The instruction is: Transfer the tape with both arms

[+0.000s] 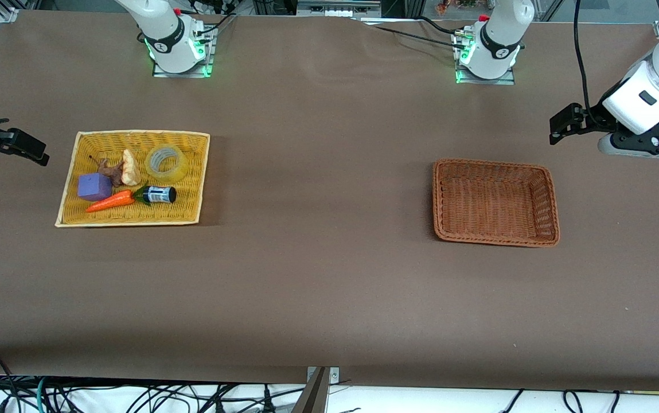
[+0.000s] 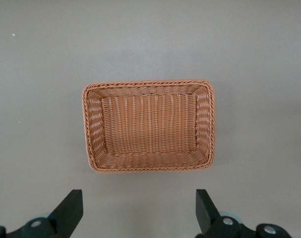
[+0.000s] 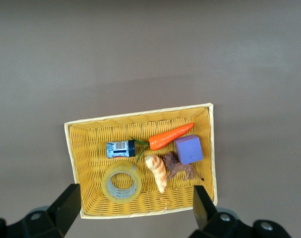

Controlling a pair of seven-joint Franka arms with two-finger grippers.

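Note:
The tape, a clear yellowish roll, lies flat in a yellow basket at the right arm's end of the table; the right wrist view shows it too. My right gripper hangs open and empty in the air over the table just outside that basket, its fingers spread wide. My left gripper hangs open and empty over the table at the left arm's end, beside an empty brown basket. In the left wrist view its fingers are wide apart.
With the tape in the yellow basket lie a purple cube, an orange carrot, a small dark bottle, a brown toy animal and a pale shell-like piece. The brown basket holds nothing.

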